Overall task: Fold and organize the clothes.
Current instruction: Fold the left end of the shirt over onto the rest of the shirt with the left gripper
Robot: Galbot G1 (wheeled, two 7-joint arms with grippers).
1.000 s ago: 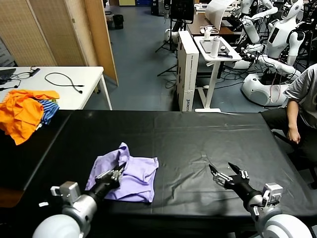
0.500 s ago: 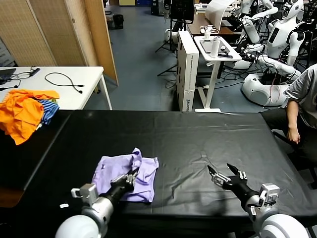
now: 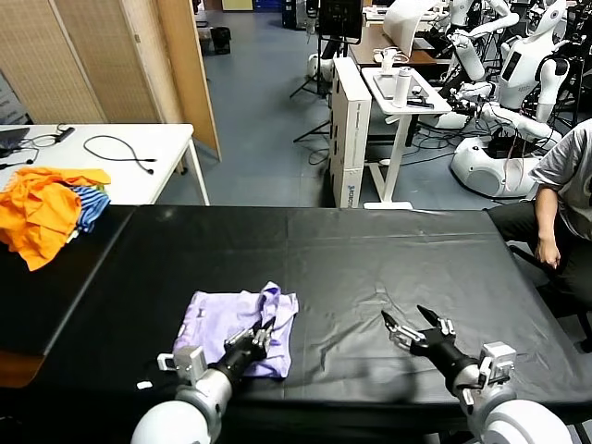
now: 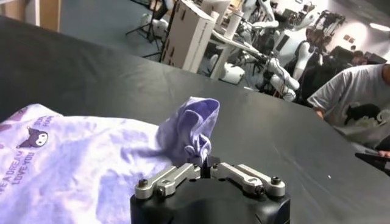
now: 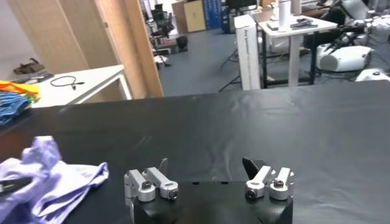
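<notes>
Left gripper (image 3: 260,335) pinches a raised fold of the thin pale lavender short-sleeved T-shirt (image 3: 225,319), rest lying flat beside it on black table (image 3: 370,250). Right gripper (image 3: 413,329) spread, well apart.

Black table (image 3: 370,250) lies bare between T-shirt (image 3: 217,319) and right claw (image 3: 413,329) — open passage
</notes>
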